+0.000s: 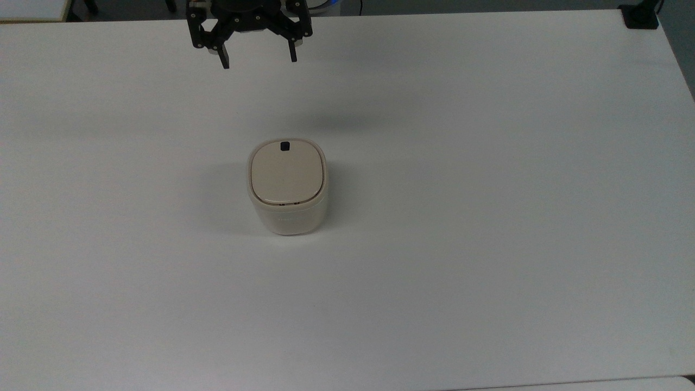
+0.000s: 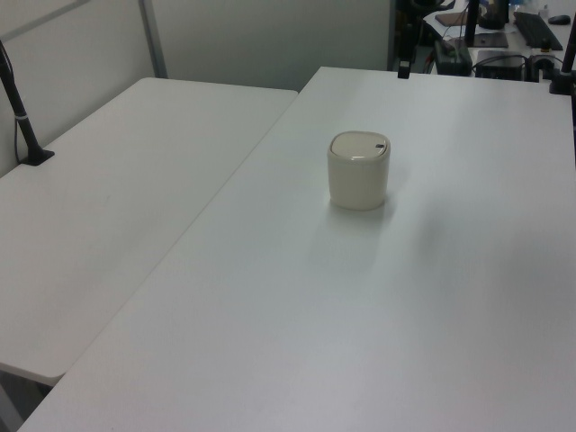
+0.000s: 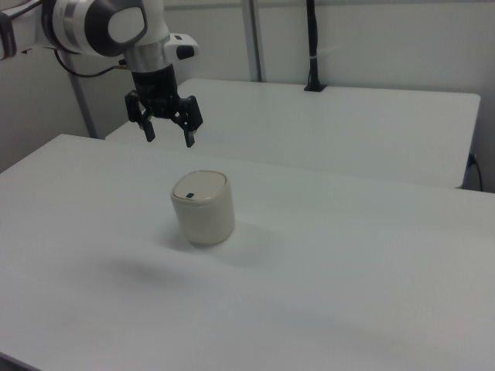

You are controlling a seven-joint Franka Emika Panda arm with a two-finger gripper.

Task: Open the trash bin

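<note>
Trash bin [image 1: 286, 187] sits mid-frame in the top view, slightly left of centre, upright on the white table [image 1: 488, 217]. Cream-white rounded-square body, flat beige lid [image 1: 286, 175] closed flush, so contents can't be seen. Small black square button [image 1: 284, 145] near the lid's upper edge in the top view. Gripper [image 1: 259, 58] at the top of the top view, up in the air, well apart from the bin, fingers spread wide, holding nothing.
</note>
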